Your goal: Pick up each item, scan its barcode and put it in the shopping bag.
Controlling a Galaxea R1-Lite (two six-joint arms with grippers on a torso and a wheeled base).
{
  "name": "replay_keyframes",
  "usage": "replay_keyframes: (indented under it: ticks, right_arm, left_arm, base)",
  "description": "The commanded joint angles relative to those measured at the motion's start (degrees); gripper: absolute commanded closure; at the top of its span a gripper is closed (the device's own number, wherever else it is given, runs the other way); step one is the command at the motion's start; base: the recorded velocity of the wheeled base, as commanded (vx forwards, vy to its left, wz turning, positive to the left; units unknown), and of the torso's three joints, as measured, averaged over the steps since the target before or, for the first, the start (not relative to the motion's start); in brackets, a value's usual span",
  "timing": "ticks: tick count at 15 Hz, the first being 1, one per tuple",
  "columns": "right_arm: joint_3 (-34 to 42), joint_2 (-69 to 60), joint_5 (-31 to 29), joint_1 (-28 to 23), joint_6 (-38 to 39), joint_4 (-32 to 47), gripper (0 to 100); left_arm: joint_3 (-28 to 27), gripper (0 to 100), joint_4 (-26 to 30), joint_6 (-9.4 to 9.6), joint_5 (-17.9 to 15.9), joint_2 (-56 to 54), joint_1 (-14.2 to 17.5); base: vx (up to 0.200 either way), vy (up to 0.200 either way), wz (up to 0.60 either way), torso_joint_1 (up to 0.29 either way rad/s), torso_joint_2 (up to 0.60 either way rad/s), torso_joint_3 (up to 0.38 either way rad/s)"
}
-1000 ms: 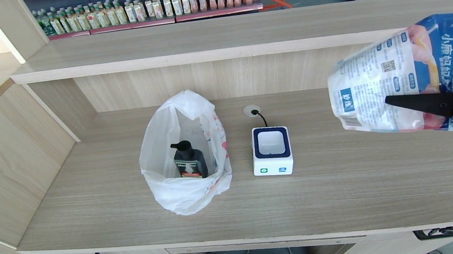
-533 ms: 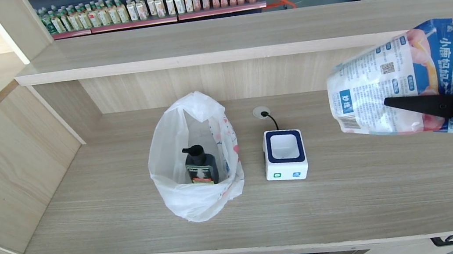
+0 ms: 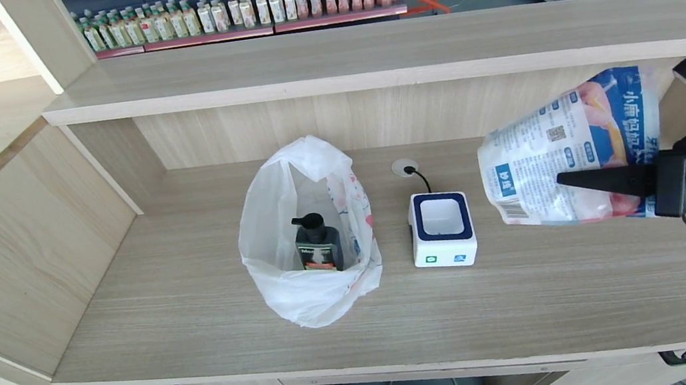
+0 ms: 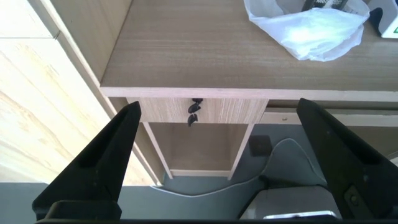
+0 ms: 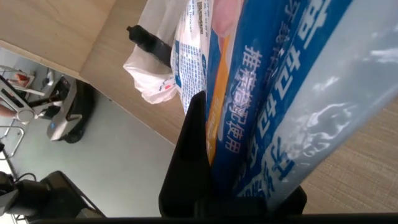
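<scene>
My right gripper (image 3: 573,180) is shut on a blue-and-white printed pouch (image 3: 568,147), held in the air just right of the white barcode scanner (image 3: 442,229). One black finger (image 3: 609,178) lies across the pouch's front; the other is hidden behind it. In the right wrist view the pouch (image 5: 267,93) runs between the gripper's fingers (image 5: 193,149). The white plastic shopping bag (image 3: 287,274) stands open left of the scanner with a black pump bottle (image 3: 318,246) inside. My left gripper (image 4: 219,109) hangs open near the counter's front edge (image 4: 186,93), holding nothing.
The wooden counter (image 3: 532,293) has a raised back ledge (image 3: 364,55) and a side wall (image 3: 24,264) on the left. The scanner's cable runs into a grommet (image 3: 404,167). A drawer handle (image 4: 194,112) sits under the counter front.
The head camera has shifted, sliding the whole scene right in the picture. The right gripper has carried the pouch lower and closer to the scanner.
</scene>
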Motion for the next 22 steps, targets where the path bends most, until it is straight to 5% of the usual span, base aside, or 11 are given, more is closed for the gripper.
replay_keyframes:
  ticks: [1,8,14,22]
  right_arm:
    - [-6.7,9.5,-0.3,2.8,0.0,-0.2,100]
    - [-21.8,25.1,-5.2,11.4,-0.5,-0.3,100]
    - [-22.8,31.2,-5.5,18.1,-7.6,-4.4,100]
    - [-31.9,40.9,-5.7,19.3,-10.8,-8.5,100]
  left_arm:
    - [0.0,0,0.0,-0.01,0.0,0.0,0.0]
    - [0.0,0,0.0,-0.01,0.0,0.0,0.0]
    - [0.0,0,0.0,-0.01,0.0,0.1,0.0]
    - [0.0,0,0.0,-0.01,0.0,0.0,0.0]
  base:
    - [0.0,0.0,0.0,0.0,0.0,0.0]
    - [0.0,0.0,0.0,0.0,0.0,0.0]
    - [0.0,0.0,0.0,0.0,0.0,0.0]
    - [0.0,0.0,0.0,0.0,0.0,0.0]
